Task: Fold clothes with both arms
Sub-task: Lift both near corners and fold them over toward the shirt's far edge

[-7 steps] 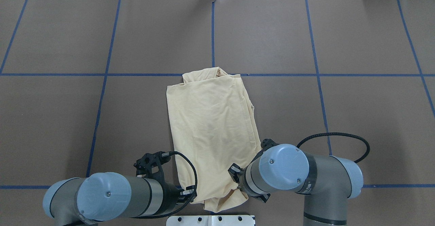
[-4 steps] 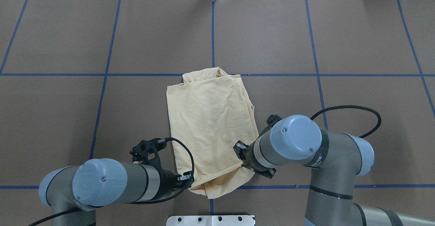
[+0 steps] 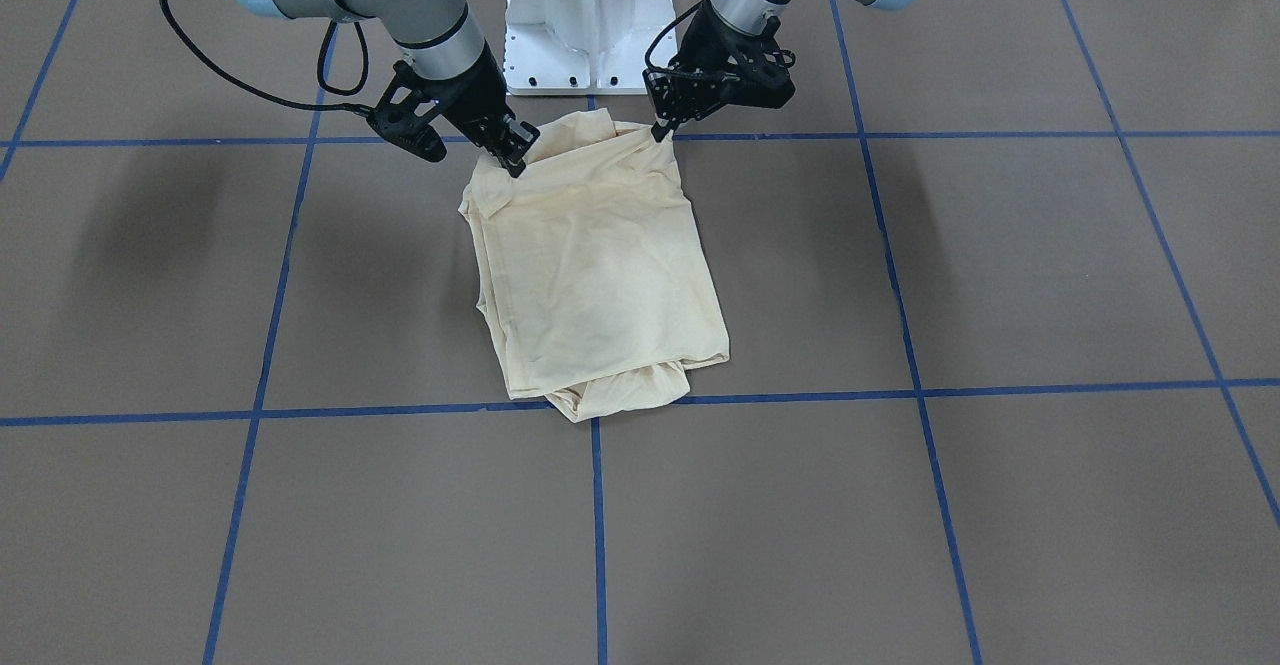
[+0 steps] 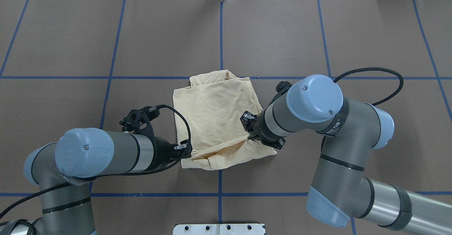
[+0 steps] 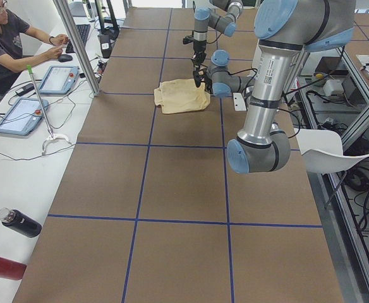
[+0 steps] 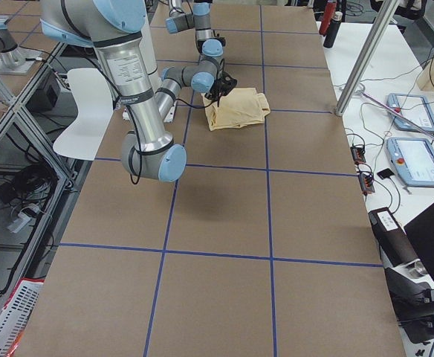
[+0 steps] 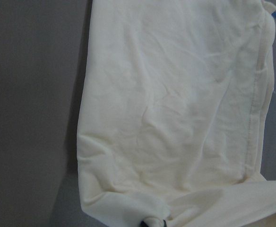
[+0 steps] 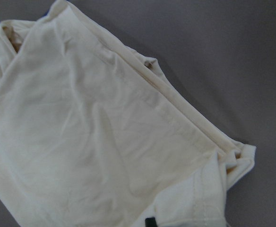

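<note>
Left claw [image 4: 186,151] and right claw [image 4: 249,136] each pinch a raised corner of the soft, creased shirt [image 4: 215,111].

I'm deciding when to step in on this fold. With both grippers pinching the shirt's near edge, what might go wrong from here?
The right gripper sits further forward than the left gripper, so the shirt may fold skewed. Each pinch catches only a small bit of cloth; one could slip. The bunched far end may leave a lump.
</note>
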Available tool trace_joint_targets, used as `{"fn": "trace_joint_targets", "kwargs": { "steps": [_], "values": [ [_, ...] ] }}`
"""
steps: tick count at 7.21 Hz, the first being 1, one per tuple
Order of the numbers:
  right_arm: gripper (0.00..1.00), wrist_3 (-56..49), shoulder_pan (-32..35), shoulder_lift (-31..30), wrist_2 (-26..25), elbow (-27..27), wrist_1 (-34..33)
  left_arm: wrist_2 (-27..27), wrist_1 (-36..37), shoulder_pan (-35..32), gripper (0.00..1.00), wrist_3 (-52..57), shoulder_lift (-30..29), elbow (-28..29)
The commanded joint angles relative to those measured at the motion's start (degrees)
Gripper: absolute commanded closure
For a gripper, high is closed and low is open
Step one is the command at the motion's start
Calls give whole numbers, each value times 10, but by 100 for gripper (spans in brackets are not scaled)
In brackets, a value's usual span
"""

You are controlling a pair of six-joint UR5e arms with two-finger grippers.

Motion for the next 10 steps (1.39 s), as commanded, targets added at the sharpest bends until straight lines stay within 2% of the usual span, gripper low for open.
{"fn": "trace_joint_targets", "kwargs": {
  "steps": [1,2,3,5,6,7,10],
  "values": [
    [100,-25,49,41,-1,-43,3,-25,12,-60,100,51,-3,4],
    [100,-40,70,47,-1,-47,2,-33,16,-83,100,53,-5,10],
    [100,-46,90,68,-1,-78,12,-33,16,-103,100,70,-31,43],
    [100,-47,107,125,-1,-190,69,-31,-5,-115,100,90,-73,134],
    [100,-45,109,138,-2,-248,131,-32,-18,-120,100,90,-80,151],
    [100,-45,109,141,-2,-281,162,-33,-19,-125,100,91,-80,150],
    [100,-46,113,141,-2,-295,164,-33,-19,-150,100,91,-83,152]
  ]
}}
